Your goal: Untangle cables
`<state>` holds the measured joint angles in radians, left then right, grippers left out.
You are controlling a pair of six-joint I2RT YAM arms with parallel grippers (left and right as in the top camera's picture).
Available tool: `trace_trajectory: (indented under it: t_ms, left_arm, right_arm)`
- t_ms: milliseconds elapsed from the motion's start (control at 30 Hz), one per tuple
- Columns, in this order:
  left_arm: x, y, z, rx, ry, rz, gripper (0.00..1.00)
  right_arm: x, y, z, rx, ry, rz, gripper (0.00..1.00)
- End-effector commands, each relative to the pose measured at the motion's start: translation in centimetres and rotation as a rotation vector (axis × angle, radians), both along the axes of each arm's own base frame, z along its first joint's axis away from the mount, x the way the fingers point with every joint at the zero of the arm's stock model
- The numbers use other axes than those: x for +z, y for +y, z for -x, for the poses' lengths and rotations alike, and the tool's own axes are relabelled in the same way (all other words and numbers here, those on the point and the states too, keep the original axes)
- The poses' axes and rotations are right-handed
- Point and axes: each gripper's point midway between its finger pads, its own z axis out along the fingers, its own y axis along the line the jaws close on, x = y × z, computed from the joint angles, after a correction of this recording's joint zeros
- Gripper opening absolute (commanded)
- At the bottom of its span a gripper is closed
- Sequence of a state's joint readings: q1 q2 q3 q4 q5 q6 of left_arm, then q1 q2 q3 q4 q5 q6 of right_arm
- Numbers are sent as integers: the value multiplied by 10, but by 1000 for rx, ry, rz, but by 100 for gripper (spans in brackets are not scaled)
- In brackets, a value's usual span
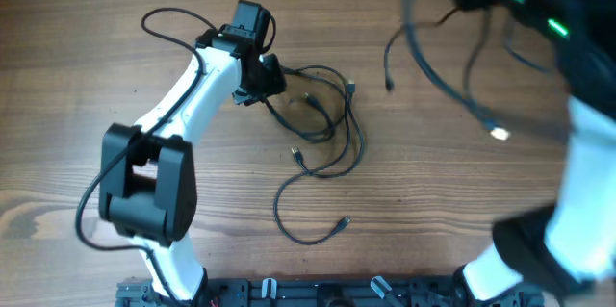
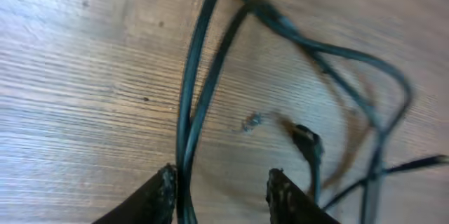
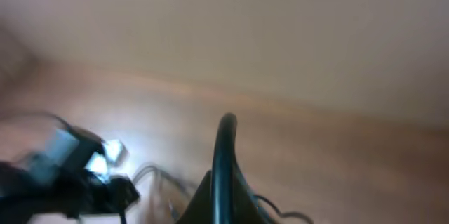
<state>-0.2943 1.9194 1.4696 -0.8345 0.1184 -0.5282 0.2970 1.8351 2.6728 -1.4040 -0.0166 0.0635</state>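
Though tangled, cables (image 2: 185,97) on wooden table (image 1: 462,201)

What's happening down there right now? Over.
Left end effector open over tangle. Right end effector shut, one cable lifted. Nothing in the way.

The table (image 1: 433,191) is warm brown wood, with fine darker grain lines running along it. The cables (image 1: 318,137) are black; in the left wrist view they look dark with a little blue-green shine. One plug (image 1: 499,134) is bright silver-white. The left arm (image 1: 188,95) is white with black joints. The right arm (image 1: 587,153) is white and black, with green lights (image 1: 556,28).
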Motion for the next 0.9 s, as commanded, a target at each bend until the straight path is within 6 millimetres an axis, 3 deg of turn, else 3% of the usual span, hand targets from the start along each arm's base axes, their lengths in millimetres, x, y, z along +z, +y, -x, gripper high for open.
trace_trajectory:
  t_ms: [0, 133, 200, 267, 367, 467, 533, 633, 733, 800, 867]
  left_arm:
    - [89, 3, -5, -15, -218, 43, 59]
    - [151, 9, 12, -12, -351, 82, 68]
    - [167, 11, 19, -12, -387, 92, 71]
    - [179, 12, 25, -8, -409, 101, 74]
    - [180, 13, 30, -9, -403, 99, 75]
    - [177, 14, 31, -9, -390, 95, 76]
    - [177, 14, 31, -9, -391, 95, 76]
    - [177, 14, 31, -9, -391, 95, 76]
    - [177, 13, 32, -11, -391, 96, 76]
    - [177, 13, 32, -11, -391, 96, 76]
    - [177, 13, 32, -11, -391, 96, 76]
  right_arm:
    - [-50, 11, -31, -1, 133, 14, 4]
    - [-60, -8, -50, -51, 142, 13, 4]
    - [-56, -30, -56, -100, 129, 7, 4]
    - [-56, -66, -62, -179, 127, 1, 4]
    - [-55, -128, -67, -315, 122, -9, 4]
    - [-51, -206, -63, -512, 103, -64, 4]
    - [-49, -258, -54, -633, 88, -102, 4]
    - [-52, -316, -35, -741, 87, -138, 4]
    - [-66, -353, -24, -806, 121, -173, 4]
    - [-89, -372, -23, -851, 172, -207, 4]
    - [-113, -378, -29, -841, 230, -238, 4]
